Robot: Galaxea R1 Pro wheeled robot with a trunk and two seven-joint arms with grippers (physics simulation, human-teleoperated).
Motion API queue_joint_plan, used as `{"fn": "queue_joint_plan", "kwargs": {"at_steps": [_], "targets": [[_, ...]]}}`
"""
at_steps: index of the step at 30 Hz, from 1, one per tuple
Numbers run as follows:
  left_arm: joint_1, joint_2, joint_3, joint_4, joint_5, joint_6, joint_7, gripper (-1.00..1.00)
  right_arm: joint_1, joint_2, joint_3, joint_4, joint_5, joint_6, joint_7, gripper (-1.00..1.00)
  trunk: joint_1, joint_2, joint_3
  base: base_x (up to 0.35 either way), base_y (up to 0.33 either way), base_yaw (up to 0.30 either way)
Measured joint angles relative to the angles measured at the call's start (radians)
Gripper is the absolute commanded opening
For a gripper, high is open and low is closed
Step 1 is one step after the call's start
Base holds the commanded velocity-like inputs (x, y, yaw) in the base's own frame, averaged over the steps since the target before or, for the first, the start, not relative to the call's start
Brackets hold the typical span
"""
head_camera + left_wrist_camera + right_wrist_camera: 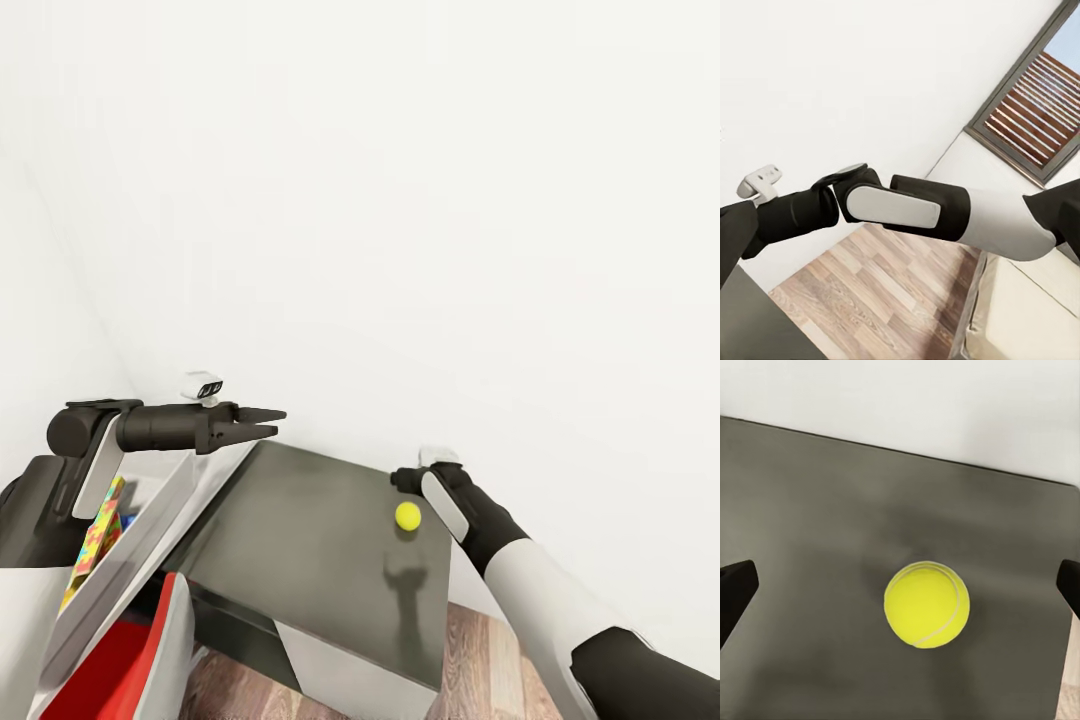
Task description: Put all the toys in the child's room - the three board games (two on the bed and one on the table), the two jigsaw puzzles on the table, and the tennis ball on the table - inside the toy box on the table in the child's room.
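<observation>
- On the dark grey part of the table (300, 540) sits the tennis ball (407, 516), near the far edge by the white wall (450, 200).
- Nothing touches the ball. It rests alone on the bare top.
- Right beside the ball is the right arm (520, 570), reaching in over the table. I cannot make out its pincer from the head view.
- Seen from the right wrist, the ball (926, 604) lies between the two dark fingertips (735, 589) of the right pincer (900, 592). The tips are spread far apart and hold nothing.
- Over the left end of the table hangs the left pincer (268, 422), up in the air. Its two pointed tips sit wide apart with nothing between them.
- Down at the left is the toy box (150, 540), a pale grey bin. A bright puzzle (98, 535) with yellow, pink and blue patches already lies inside it.
- A red and white chair (130, 660) stands low at the left, and the wood floor (480, 660) shows past the table.
- I think the step now is picking up the ball.
- Next, the right pincer needs to go down around the ball and close gently. A ball rolls easily, so a bump could send it off the edge.
- After that, the ball must be carried over to the toy box and let go inside.
</observation>
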Motion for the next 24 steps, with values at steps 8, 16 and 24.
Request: {"fn": "queue_joint_plan", "kwargs": {"at_steps": [8, 16, 24], "targets": [[0.000, 0.001, 0.000, 0.000, 0.000, 0.000, 0.000, 1.00, 0.000, 0.000, 0.002, 0.001, 0.000, 0.000, 0.000, 1.00, 0.000, 0.000, -0.013, 0.000, 0.000, 0.000], [0.000, 0.002, 0.000, 0.000, 0.000, 0.000, -0.001, 1.00, 0.000, 0.000, 0.003, 0.002, 0.000, 0.000, 0.000, 1.00, 0.000, 0.000, -0.026, 0.000, 0.000, 0.000], [0.000, 0.002, 0.000, 0.000, 0.000, 0.000, -0.002, 1.00, 0.000, -0.001, 0.003, 0.009, 0.000, -0.012, 0.000, 1.00, 0.000, 0.000, -0.038, 0.000, 0.000, 0.000]]}}
